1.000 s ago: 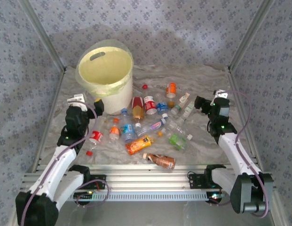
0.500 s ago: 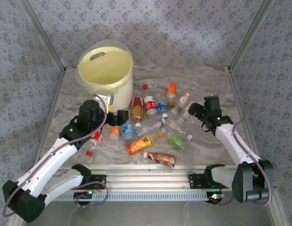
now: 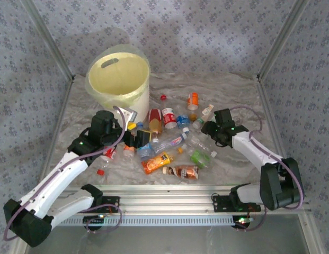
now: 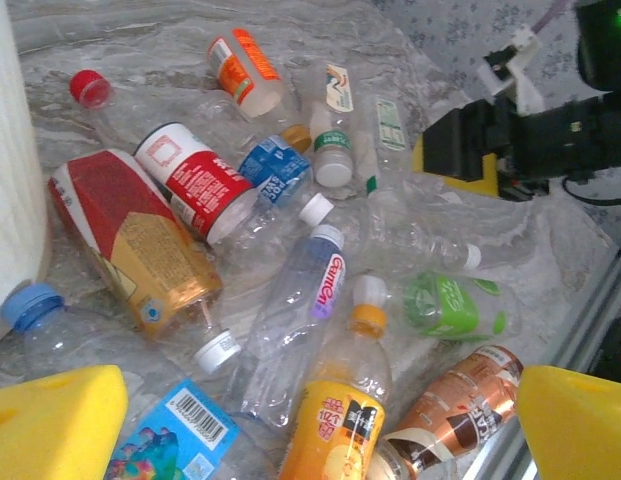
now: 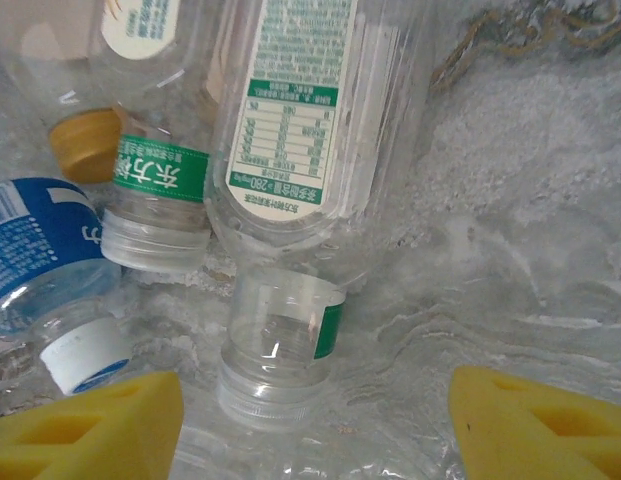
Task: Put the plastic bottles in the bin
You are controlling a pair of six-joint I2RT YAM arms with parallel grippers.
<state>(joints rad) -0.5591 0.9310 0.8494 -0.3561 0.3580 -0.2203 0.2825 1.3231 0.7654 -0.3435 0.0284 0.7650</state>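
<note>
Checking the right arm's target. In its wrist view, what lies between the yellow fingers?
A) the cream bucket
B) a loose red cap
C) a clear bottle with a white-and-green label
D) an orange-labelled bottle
C: the clear plastic bottle with a white-and-green printed label points its capped neck into the gap of the open right gripper, a yellow finger on each side.

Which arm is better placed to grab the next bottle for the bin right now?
Probably right. The right gripper is down with its open fingers on either side of the clear green-labelled bottle, near its cap. The left gripper is open above several bottles, none singled out.
</note>
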